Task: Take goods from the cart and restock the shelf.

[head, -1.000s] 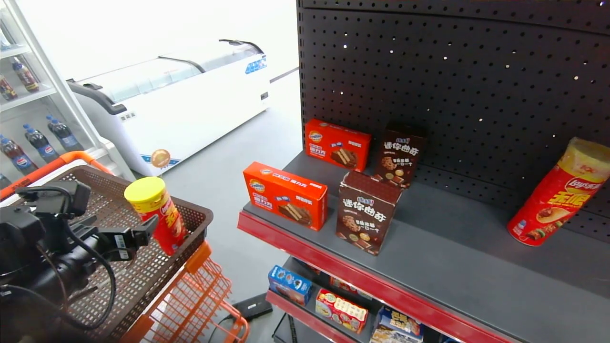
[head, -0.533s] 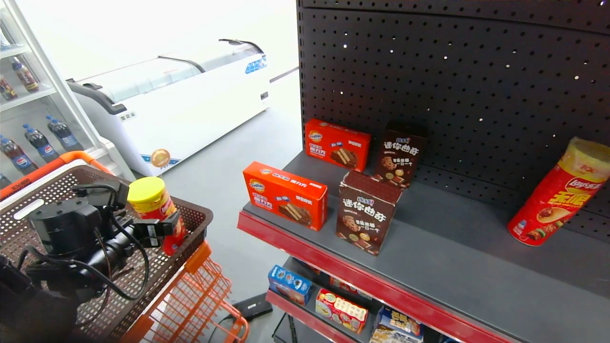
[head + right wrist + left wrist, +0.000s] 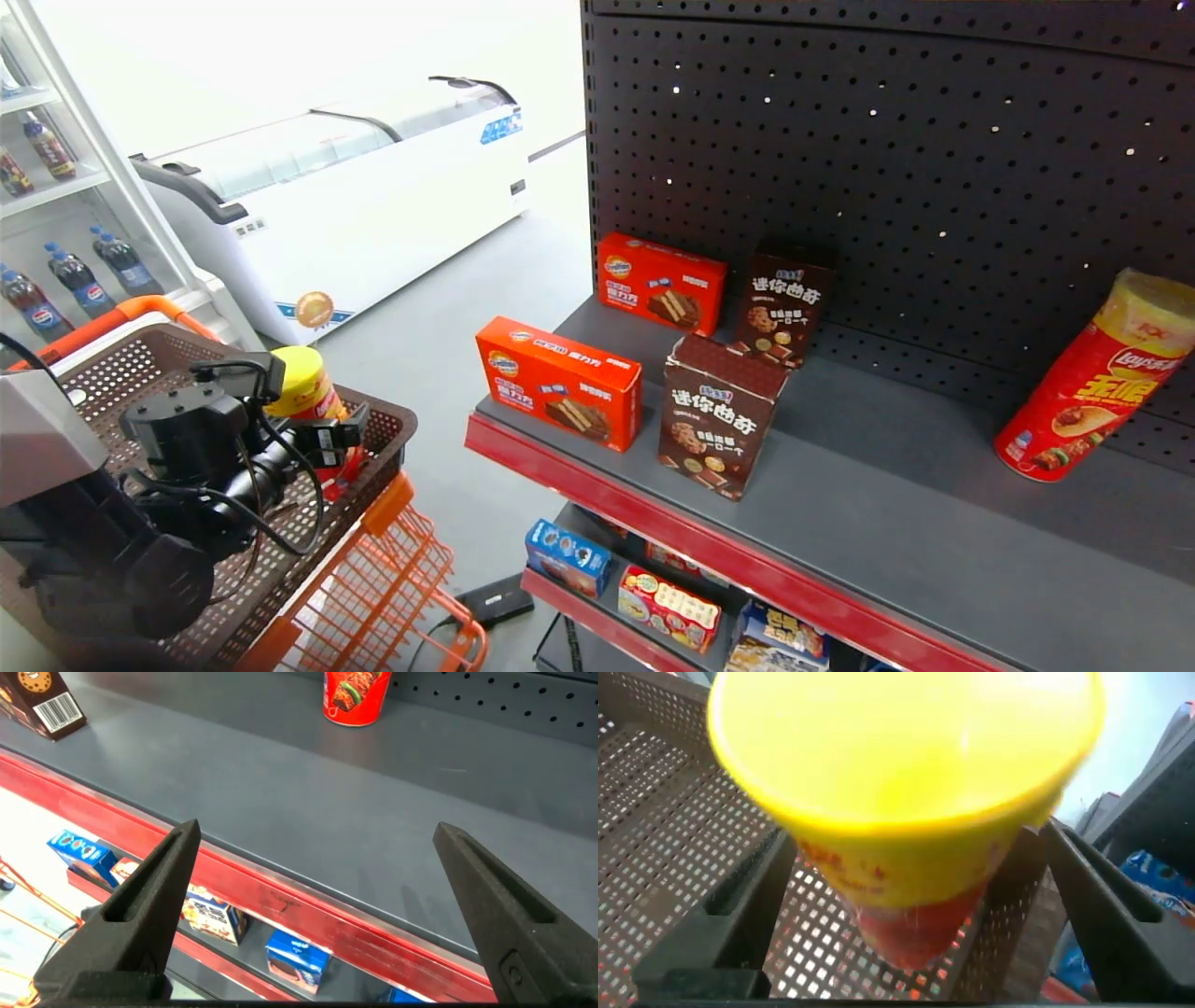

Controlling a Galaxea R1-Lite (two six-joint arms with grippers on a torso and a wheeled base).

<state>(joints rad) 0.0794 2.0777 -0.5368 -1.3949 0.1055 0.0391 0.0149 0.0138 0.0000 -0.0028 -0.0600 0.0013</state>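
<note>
A red chip can with a yellow lid (image 3: 306, 390) leans in the far right corner of the brown cart basket (image 3: 385, 417). My left gripper (image 3: 329, 441) is at that can. In the left wrist view the can (image 3: 906, 812) sits between the two open fingers (image 3: 738, 924), with gaps showing on both sides. My right gripper (image 3: 316, 831) hangs open with nothing in it over the front of the grey shelf board (image 3: 280, 793). On the shelf (image 3: 887, 504) stand two orange boxes (image 3: 560, 383), two brown boxes (image 3: 719, 420) and another red chip can (image 3: 1092, 383) near the pegboard.
The shelf has a red front lip (image 3: 653, 532), with lower shelves of small boxes (image 3: 667, 607) under it. Bare shelf board lies between the brown boxes and the chip can. A white chest freezer (image 3: 355, 205) and a drinks cooler (image 3: 56, 233) stand behind the orange cart frame (image 3: 373, 597).
My left arm has pushed forward over the basket, and its open fingers now straddle the yellow-lidded can. The goods on the shelf have stayed put.
</note>
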